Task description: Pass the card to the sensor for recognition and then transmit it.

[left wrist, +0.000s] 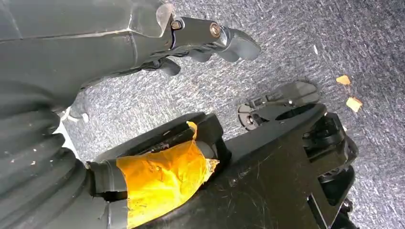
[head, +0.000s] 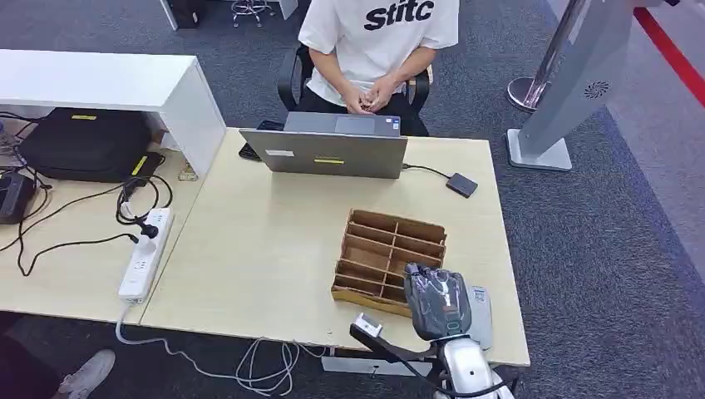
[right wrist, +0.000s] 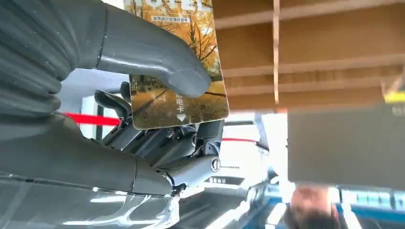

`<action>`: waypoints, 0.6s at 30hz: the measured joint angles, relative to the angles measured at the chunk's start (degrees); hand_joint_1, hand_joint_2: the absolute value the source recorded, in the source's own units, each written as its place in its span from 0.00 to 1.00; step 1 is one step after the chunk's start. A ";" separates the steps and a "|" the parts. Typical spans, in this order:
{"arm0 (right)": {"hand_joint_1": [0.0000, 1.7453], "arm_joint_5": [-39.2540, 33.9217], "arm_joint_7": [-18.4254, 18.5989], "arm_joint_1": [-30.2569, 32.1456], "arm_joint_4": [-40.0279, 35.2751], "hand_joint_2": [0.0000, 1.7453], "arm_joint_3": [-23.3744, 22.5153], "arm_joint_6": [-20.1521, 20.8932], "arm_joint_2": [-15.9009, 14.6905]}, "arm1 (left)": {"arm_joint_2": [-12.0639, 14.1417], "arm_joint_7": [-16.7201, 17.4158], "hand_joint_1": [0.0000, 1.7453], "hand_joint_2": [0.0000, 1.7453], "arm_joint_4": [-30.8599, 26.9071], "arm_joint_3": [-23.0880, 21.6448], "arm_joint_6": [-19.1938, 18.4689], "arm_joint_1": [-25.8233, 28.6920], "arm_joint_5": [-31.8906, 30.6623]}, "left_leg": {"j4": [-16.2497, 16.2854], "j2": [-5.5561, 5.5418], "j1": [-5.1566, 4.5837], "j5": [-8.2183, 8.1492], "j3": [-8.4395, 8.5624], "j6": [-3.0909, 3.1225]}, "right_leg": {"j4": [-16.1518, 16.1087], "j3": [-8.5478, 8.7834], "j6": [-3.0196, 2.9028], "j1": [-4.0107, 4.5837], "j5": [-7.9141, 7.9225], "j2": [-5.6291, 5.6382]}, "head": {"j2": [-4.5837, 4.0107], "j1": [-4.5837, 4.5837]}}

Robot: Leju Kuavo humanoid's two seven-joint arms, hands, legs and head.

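The card [right wrist: 165, 107], printed with an autumn tree scene, is pinched between the thumb and fingers of my right hand [right wrist: 143, 157]. In the head view my right hand [head: 436, 303] hovers over the near right corner of the wooden divider box [head: 389, 253]; the card itself is hidden under it there. A light grey flat device [head: 480, 314] lies beside the hand at the table's near right edge. A small black box [head: 461, 184] is cabled to the laptop [head: 332, 150]. My left hand [left wrist: 191, 43] hangs over the carpet, holding nothing.
A person in a white T-shirt [head: 374, 41] sits behind the laptop, hands together. A power strip [head: 145, 253] and cables lie on the left table, near a black bag [head: 87, 141]. A grey stand [head: 565, 91] rises at the right.
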 joint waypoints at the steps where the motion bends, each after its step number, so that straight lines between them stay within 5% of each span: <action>1: 1.00 0.00 0.11 -0.01 -1.15 1.00 0.22 -0.22 -0.30 | 0.00 0.04 0.00 1.00 0.00 0.00 0.00 0.00 -0.04 | 0.00 0.00 0.00 0.00 0.00 0.00 | 0.00 0.00 0.00 0.00 0.00 0.00 | 0.00 0.00; 5: 1.00 0.00 -0.45 0.13 -5.77 1.00 0.41 -0.91 -1.20 | 0.00 0.13 0.00 1.00 0.00 0.00 0.00 0.00 -0.20 | 0.00 0.00 0.00 0.00 0.00 0.00 | 0.00 0.00 0.00 0.00 0.00 0.00 | 0.00 0.00; 10: 1.00 -0.52 -6.83 1.14 -12.92 1.00 -0.92 -0.44 -1.16 | 0.00 0.31 0.00 1.00 0.00 0.00 0.26 0.02 -0.33 | 0.00 -0.01 0.01 0.00 -0.01 0.00 | 0.00 0.00 0.00 0.00 0.00 0.00 | 0.00 0.00; 18: 1.00 -3.80 -10.16 -5.88 -18.27 1.00 -3.52 9.46 2.77 | -0.26 1.09 0.00 1.00 0.00 -0.54 0.03 -0.23 -3.40 | 0.00 0.03 0.10 0.09 0.00 -0.13 | 0.01 0.00 -0.14 0.09 0.10 0.02 | 0.00 0.00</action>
